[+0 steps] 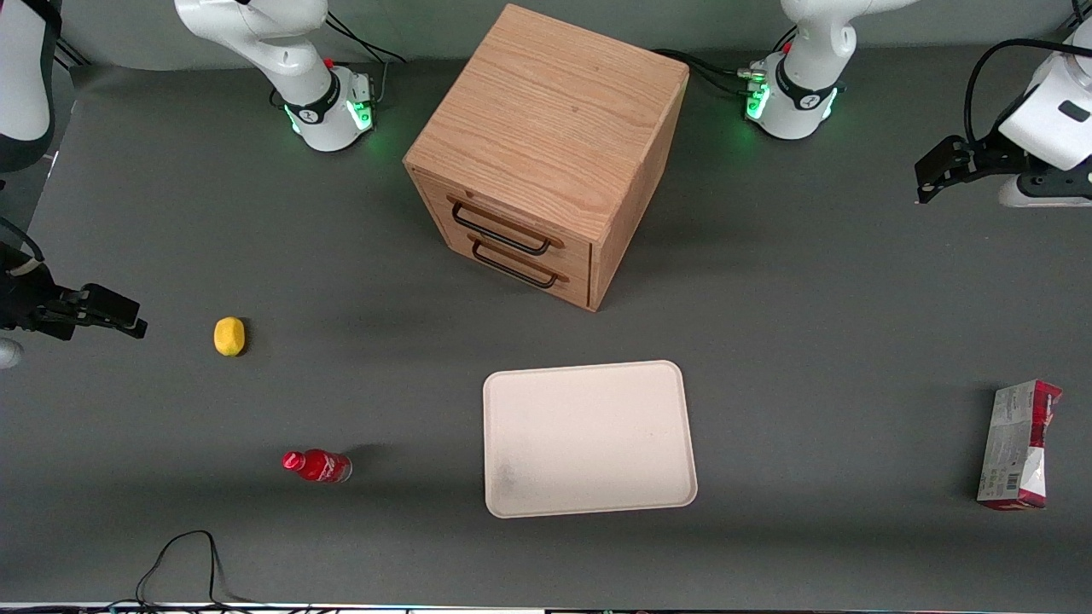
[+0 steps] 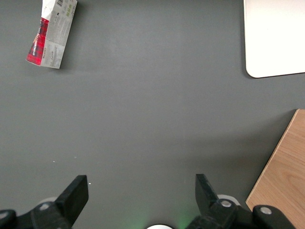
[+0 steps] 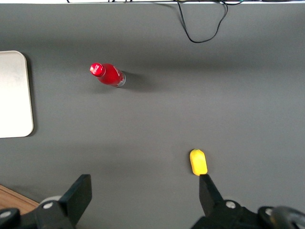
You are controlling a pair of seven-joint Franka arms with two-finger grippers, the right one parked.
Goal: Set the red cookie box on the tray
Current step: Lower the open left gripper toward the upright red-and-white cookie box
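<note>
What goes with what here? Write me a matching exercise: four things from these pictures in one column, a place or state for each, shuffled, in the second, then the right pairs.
Things:
1. red cookie box
2. tray
3. pincer
4. red bottle

Places or states:
A. standing upright, toward the parked arm's end of the table
B. open, holding nothing, above bare table
C. nothing on it, in front of the wooden cabinet
D. flat on the table at the working arm's end, apart from the tray

Pairs: 1-D, 2-C, 3-B, 4-A
</note>
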